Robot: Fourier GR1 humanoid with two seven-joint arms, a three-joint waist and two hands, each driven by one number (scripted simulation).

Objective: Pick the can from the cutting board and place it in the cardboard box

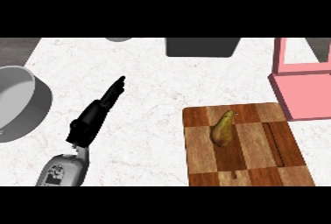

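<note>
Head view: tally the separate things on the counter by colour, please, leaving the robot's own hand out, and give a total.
Brown: 1, cutting board
Yellow-green: 1, pear lying on the board
Pink: 1, box at the right edge
Grey: 3, pot at the left, dark container at the top, a cut-off rounded object at the top edge
Total: 6

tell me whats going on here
Nothing is being handled right now. The left hand hovers over the bare counter with straight fingers, holding nothing; the right hand is out of view. A pear lies on the cutting board, and no can shows there. A pink box sits just past the board's right corner, and a grey pot sits at the left edge.
</note>
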